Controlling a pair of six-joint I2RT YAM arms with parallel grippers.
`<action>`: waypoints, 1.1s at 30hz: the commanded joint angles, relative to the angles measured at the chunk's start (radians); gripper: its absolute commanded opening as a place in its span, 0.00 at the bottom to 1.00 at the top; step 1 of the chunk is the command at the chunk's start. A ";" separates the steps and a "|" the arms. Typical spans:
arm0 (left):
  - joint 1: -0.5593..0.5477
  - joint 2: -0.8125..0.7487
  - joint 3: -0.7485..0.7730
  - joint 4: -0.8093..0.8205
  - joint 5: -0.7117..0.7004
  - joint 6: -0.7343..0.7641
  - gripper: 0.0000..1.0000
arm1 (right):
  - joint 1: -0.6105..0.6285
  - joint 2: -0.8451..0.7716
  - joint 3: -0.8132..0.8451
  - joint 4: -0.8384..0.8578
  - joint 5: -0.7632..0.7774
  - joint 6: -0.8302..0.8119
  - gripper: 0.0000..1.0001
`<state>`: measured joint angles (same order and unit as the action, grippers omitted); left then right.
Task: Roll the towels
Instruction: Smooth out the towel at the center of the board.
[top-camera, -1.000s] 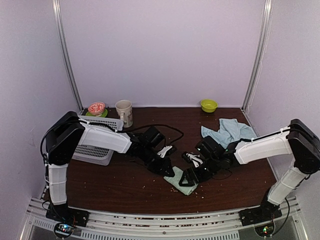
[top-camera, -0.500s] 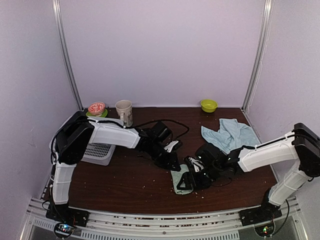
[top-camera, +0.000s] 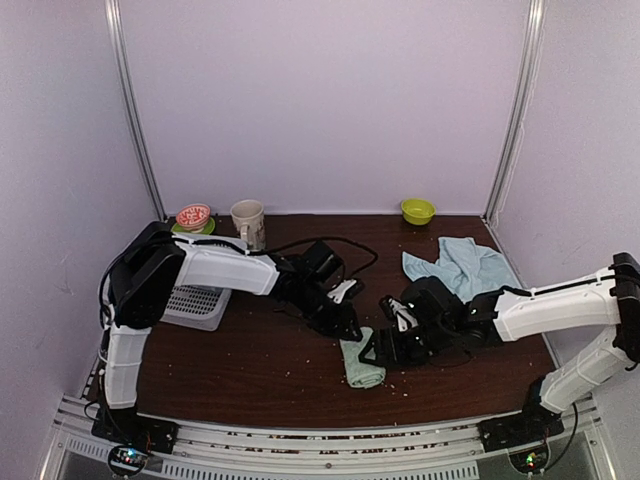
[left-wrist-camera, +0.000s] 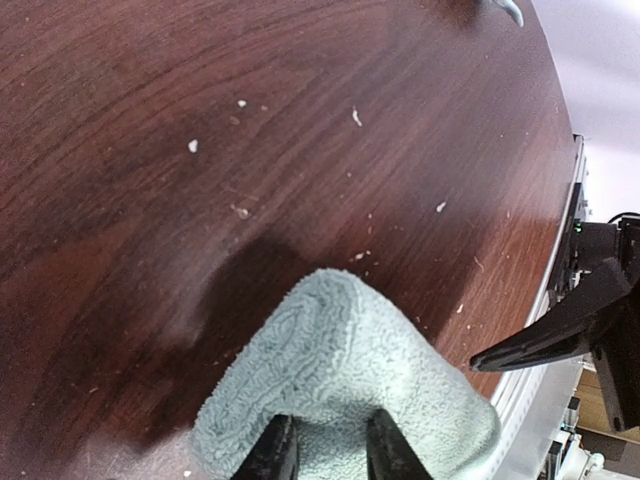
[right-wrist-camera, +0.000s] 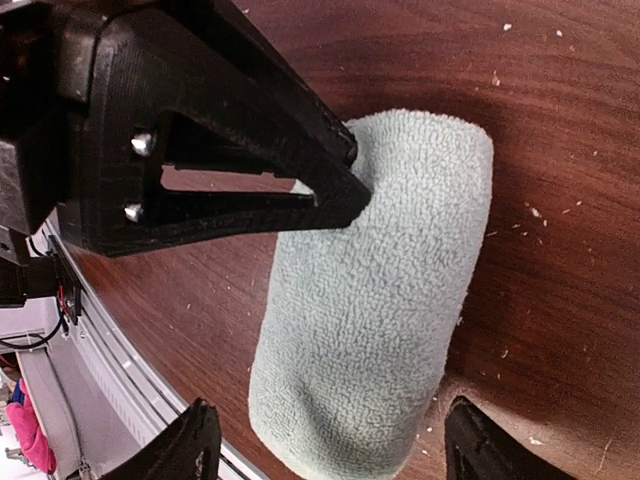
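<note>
A pale mint green towel (top-camera: 362, 363) lies rolled into a short cylinder on the dark wooden table (top-camera: 250, 360), near the front middle. My left gripper (top-camera: 346, 324) is at its far end. In the left wrist view that gripper (left-wrist-camera: 328, 445) has its two narrow fingers close together, pinching a fold of the mint towel (left-wrist-camera: 350, 350). My right gripper (top-camera: 379, 350) stands open beside the roll. In the right wrist view its wide-spread fingertips (right-wrist-camera: 198, 440) straddle the near end of the mint towel (right-wrist-camera: 380, 290) without touching it. A light blue towel (top-camera: 460, 262) lies crumpled at the back right.
A white mesh basket (top-camera: 195, 302) sits at the left under the left arm. A cream mug (top-camera: 248, 222) and a pink bowl on a green plate (top-camera: 193, 216) stand at the back left, a green bowl (top-camera: 418, 210) at the back right. Crumbs dot the table.
The mint towel has turned from a slant to nearly straight, still rolled up. The left arm reached further right over it, and the right gripper rose slightly and turned, staying open.
</note>
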<state>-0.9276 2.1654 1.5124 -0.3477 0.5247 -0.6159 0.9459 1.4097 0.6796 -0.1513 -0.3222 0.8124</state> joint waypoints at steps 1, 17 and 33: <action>0.016 -0.019 -0.022 -0.079 -0.100 0.007 0.28 | -0.008 -0.034 0.006 -0.012 0.070 0.000 0.76; -0.003 -0.059 -0.015 -0.085 -0.140 -0.044 0.40 | -0.032 0.020 -0.038 0.043 0.128 0.018 0.55; -0.025 -0.084 0.014 -0.079 -0.130 -0.069 0.50 | -0.065 0.043 -0.101 0.000 0.165 0.003 0.47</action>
<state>-0.9440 2.1216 1.5150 -0.4213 0.4072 -0.6659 0.8936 1.4517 0.6075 -0.1181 -0.2028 0.8185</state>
